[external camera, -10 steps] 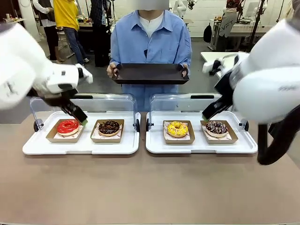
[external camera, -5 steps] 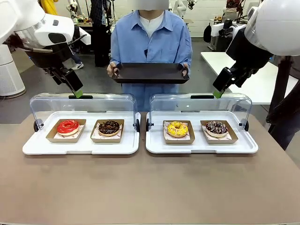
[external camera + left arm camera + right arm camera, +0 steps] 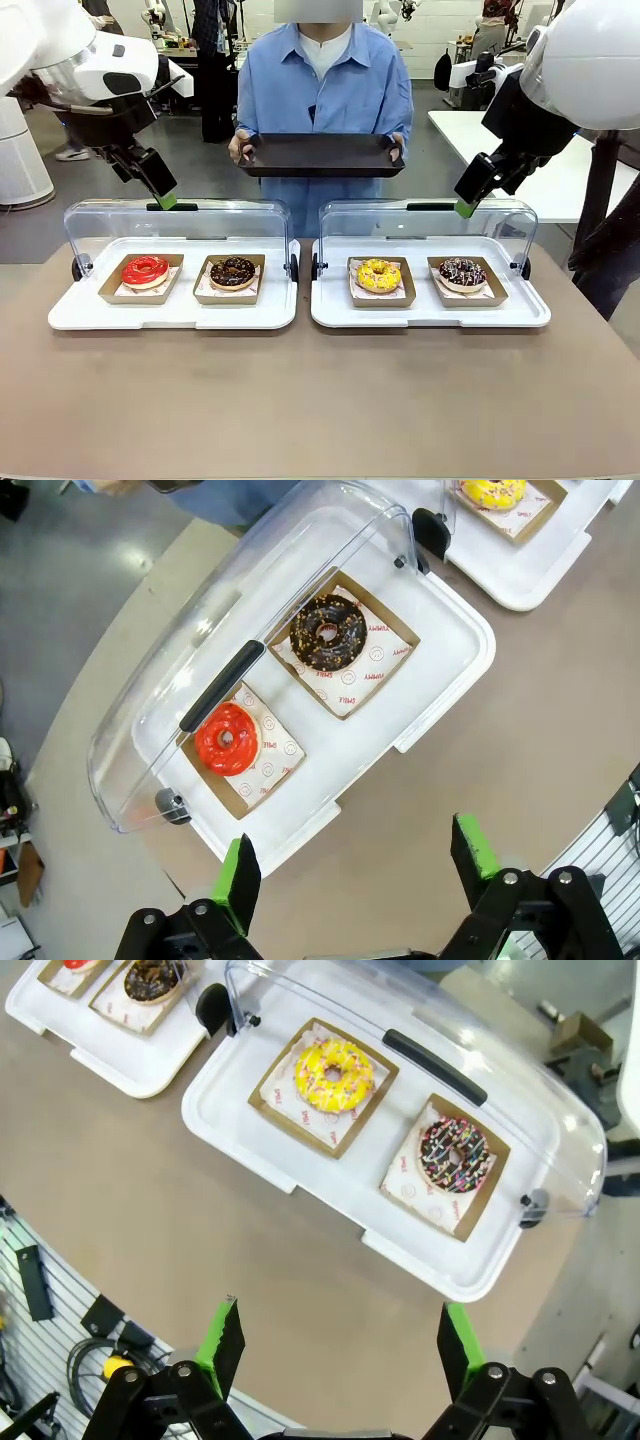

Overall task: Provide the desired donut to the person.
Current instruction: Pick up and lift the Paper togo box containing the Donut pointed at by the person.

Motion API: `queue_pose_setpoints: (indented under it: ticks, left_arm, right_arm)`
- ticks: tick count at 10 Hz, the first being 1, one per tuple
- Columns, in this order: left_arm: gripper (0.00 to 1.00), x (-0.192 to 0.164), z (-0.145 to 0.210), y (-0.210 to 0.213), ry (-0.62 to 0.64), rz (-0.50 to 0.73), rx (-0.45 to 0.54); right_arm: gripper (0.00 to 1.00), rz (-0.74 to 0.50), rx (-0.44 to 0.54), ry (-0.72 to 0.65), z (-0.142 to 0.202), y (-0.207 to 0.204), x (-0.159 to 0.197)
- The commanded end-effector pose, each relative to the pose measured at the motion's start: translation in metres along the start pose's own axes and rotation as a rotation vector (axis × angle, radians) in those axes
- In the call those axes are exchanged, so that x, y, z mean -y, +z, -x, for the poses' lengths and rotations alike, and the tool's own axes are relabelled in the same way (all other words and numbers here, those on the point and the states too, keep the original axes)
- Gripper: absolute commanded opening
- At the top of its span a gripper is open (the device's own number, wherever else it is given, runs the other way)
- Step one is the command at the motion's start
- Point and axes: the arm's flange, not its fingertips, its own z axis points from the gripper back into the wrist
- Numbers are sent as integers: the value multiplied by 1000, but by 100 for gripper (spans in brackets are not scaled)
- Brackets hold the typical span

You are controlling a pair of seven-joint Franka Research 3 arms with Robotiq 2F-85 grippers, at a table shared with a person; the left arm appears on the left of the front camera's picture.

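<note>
left gripper (image 3: 162, 195) upper left, wide open, empty | right gripper (image 3: 466, 203) upper right, wide open, empty | red donut (image 3: 145, 269), brown donut (image 3: 233, 270), yellow donut (image 3: 378, 274), sprinkle donut (image 3: 462, 271) in a row mid-frame | person (image 3: 322, 90) top middle holds black tray (image 3: 320, 155)

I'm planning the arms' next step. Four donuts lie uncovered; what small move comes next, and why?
Probably hold the open left hand and right hand high and wait: the person grips the black tray at both ends, pointing at none of the red donut, chocolate donut, yellow donut or sprinkled donut, so no choice shows.
</note>
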Motion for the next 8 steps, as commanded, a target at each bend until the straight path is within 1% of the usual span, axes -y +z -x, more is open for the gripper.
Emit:
queue_pose_setpoints:
  ticks: [1, 2, 3, 4, 5, 6, 7, 8]
  left_arm:
    - [100, 0, 0, 0, 0, 0, 0]
    - [100, -13, 3, 6, -149, 273, 82]
    - [100, -29, 7, 7, -232, 480, 147]
    - [100, -42, 15, 7, -296, 616, 208]
    - [100, -59, 21, 11, -384, 753, 281]
    - [100, -72, 24, 13, -455, 806, 316]
    - [100, -84, 32, 16, -513, 833, 361]
    - [100, -100, 42, 18, -541, 816, 407]
  right_arm:
    - [100, 0, 0, 0, 0, 0, 0]
    - [100, -234, -15, 74, 4, -2, 18]
    - [100, -387, 52, 148, 8, -8, 39]
    - [100, -545, 59, 203, 16, -13, 60]
    - [100, -655, 80, 275, 21, -20, 81]
    - [100, -721, 142, 333, 25, -24, 100]
    - [100, -757, 207, 373, 33, -30, 121]
    - [100, -760, 263, 370, 42, -36, 142]
